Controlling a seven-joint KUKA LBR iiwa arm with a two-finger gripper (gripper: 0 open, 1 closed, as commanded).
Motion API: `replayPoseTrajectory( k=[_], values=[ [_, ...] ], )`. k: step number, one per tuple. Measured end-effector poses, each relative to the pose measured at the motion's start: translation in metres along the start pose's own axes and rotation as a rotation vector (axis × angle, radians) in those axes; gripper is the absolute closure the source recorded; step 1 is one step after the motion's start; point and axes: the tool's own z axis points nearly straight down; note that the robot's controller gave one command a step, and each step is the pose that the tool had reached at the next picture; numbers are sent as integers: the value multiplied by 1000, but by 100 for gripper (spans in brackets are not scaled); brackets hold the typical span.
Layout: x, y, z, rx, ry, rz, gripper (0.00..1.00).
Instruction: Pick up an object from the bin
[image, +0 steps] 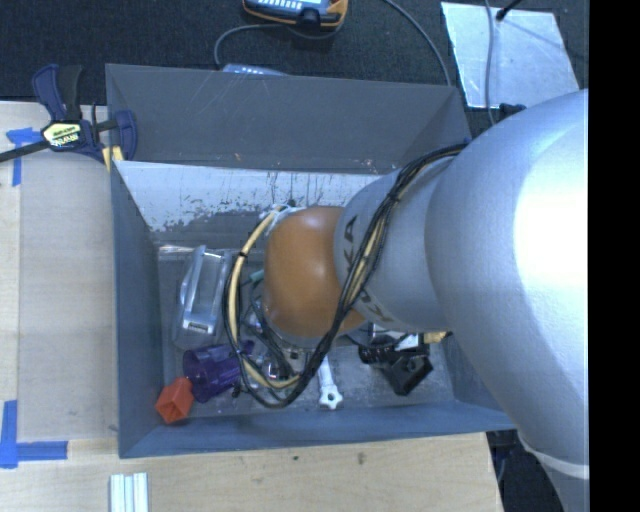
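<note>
Your arm (480, 260) enters from the right and pitches steeply down into the bin (135, 300), orange wrist cover (300, 270) uppermost. The tool (262, 355) sits low near the bin's middle, mostly under that cover; wide or narrow, you cannot tell. Nearest: 1 purple plastic piece (212, 370) just left, 1 white piece (328, 385) just right. Orange block (174, 400) lies in the near-left corner.

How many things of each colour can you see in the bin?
Orange block: 1
Purple thing: 1
Clear packet: 1
White tool: 1
Black thing: 1
Yellow piece: 1
Total: 6 seen; the arm may hide more.
</note>
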Motion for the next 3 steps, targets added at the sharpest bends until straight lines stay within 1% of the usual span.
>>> replayPoseTrajectory(
  k=[1,3],
  values=[
    [-9,21,18,0,0,-188,100],
    [-8,20,13,2,3,-188,100]
  ],
)
